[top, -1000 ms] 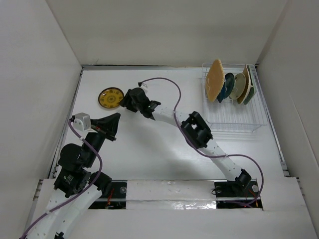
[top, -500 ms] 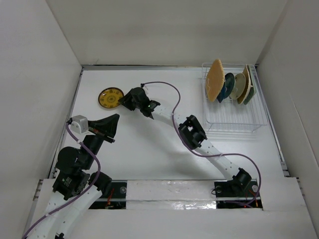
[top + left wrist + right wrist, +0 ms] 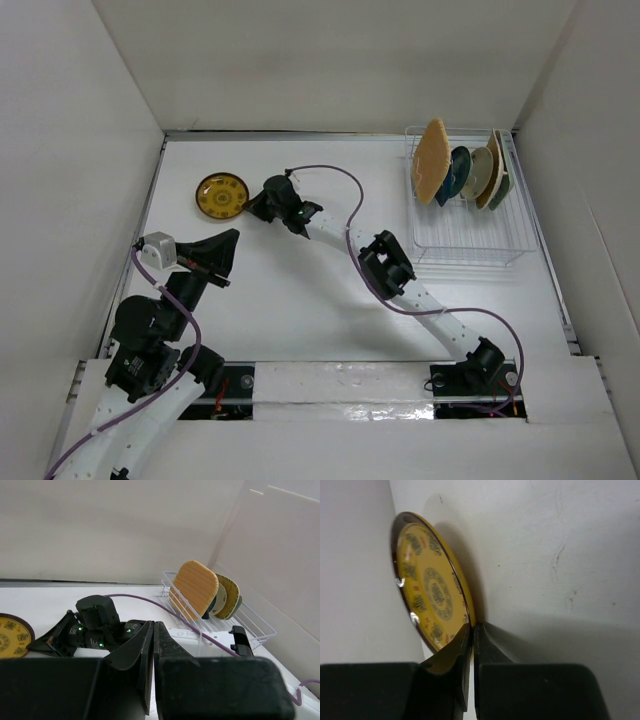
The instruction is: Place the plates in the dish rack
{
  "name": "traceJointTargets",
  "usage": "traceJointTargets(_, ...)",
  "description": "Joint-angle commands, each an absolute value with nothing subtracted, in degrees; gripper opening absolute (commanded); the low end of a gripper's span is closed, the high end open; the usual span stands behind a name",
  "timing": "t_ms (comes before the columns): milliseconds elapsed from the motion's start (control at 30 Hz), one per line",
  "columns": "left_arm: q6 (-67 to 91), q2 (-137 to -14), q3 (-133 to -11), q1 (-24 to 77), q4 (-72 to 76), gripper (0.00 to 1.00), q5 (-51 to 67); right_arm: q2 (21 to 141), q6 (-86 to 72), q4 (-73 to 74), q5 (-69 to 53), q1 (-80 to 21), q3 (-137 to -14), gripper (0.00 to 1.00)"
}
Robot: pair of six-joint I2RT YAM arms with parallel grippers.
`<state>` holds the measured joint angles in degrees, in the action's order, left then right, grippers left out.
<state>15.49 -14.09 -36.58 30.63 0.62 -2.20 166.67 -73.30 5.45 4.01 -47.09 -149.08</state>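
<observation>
Swung slightly leftward since a second ago, the right arm's black gripper (image 3: 473, 628) has its two fingers pinched together on the rim of the round yellow dark-patterned plate (image 3: 432, 592). That plate lies flat on the white table (image 3: 300, 300), far left. The left gripper (image 3: 153, 628) hovers nearby, likewise closed. The other plates (image 3: 434, 160) stand in the white wire dish rack (image 3: 470, 240), far right.

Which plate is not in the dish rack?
The round yellow patterned plate, lying flat on the table at far left, gripped by the right tool; the other plates stand upright in the white wire rack.
</observation>
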Motion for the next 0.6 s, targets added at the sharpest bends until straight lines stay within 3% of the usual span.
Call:
traceJointTargets(0, 15.3, -13.3, -37.7, 30.3, 3.3, 0.00, -2.3, 166.8, -73.1, 4.2, 4.8, -46.8, -148.8, 0.02)
traceJointTargets(267, 15.3, -13.6, -37.7, 30.3, 3.1, 0.00, -2.3, 158.5, -68.9, -6.6, 7.1, -48.0, -136.1, 0.00)
traceJointTargets(567, 15.5, -13.8, -37.6, 30.3, 3.2, 0.00, -1.8, 134.4, -55.1, -19.9, 14.8, -50.2, -114.5, 0.00)
